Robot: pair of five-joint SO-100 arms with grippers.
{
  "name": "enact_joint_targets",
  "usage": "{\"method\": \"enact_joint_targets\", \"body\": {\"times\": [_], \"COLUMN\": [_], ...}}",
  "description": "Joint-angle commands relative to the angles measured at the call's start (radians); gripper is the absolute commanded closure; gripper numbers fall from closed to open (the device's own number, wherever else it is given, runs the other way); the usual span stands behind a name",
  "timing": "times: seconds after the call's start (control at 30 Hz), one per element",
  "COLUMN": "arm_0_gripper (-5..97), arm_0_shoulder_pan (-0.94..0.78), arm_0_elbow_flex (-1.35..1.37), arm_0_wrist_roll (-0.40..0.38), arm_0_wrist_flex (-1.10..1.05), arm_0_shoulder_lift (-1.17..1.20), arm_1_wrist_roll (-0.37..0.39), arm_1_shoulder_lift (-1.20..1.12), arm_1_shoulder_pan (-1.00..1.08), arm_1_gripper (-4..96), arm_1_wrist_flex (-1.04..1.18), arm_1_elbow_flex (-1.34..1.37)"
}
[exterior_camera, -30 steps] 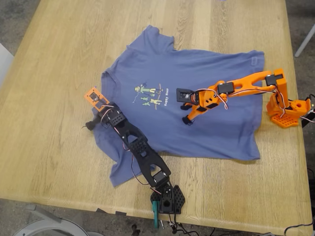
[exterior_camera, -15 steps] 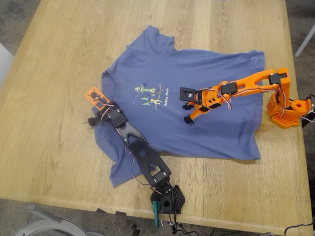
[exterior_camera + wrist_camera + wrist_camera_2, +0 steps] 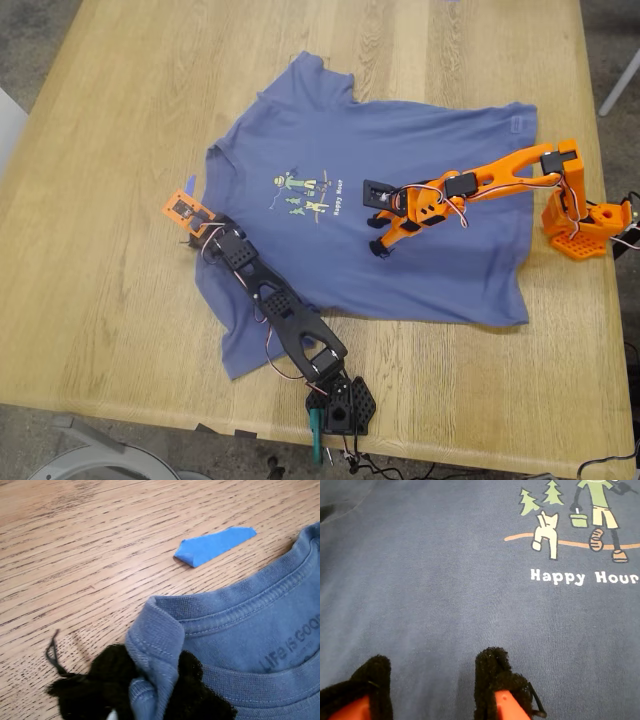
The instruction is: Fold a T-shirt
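Pale wood grain runs across the desk (image 3: pixel 120 120), and the T-shirt (image 3: pixel 440 250) is spread flat on it, print side up, with its collar toward the exterior view's left and its hem toward the exterior view's right. Its long axis therefore runs across that view, from the black arm to the orange one.

The first gripper (image 3: pixel 150 690) is seen at the collar: its black padded jaws are clamped on a bunched fold of the collar rib, with bare wood just beyond and a small blue scrap (image 3: pixel 215 545) lying near but apart from the cloth. The rest of the shirt extends away from these jaws toward the hem.

The second gripper (image 3: pixel 432 685) is held over the middle of the shirt, just hem-side of the cartoon print (image 3: pixel 570 520). Its jaws stand apart, with nothing between them but flat fabric below; whether the pads touch the cloth cannot be told.

A fold is judged to turn on the collar end being carried along the long axis toward the hem, and the first gripper, already holding that end, is the nearer one for it.
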Motion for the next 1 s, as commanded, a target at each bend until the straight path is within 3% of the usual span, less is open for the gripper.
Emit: {"method": "enact_joint_targets", "body": {"times": [0.0,0.63,0.97], "arm_0_gripper": [89,92,92], "arm_0_shoulder_pan": [0.089,0.143,0.141], "arm_0_elbow_flex": [-0.048,-0.048,-0.048], "arm_0_wrist_roll": [-0.018,-0.028,-0.023], "arm_0_wrist_flex": [0.015,0.075,0.11], "arm_0_shoulder_lift": [-0.006,0.014,0.06], "arm_1_wrist_roll": [0.012,0.112,0.244], "arm_1_shoulder_lift": [0.005,-0.063,-0.155], "arm_1_shoulder_pan": [0.015,0.091,0.023], "arm_1_gripper": [65.2,64.4,63.4], "arm_1_wrist_flex": [-0.028,-0.126,-0.167], "arm_1_elbow_flex": [-0.028,0.002,-0.005]}}
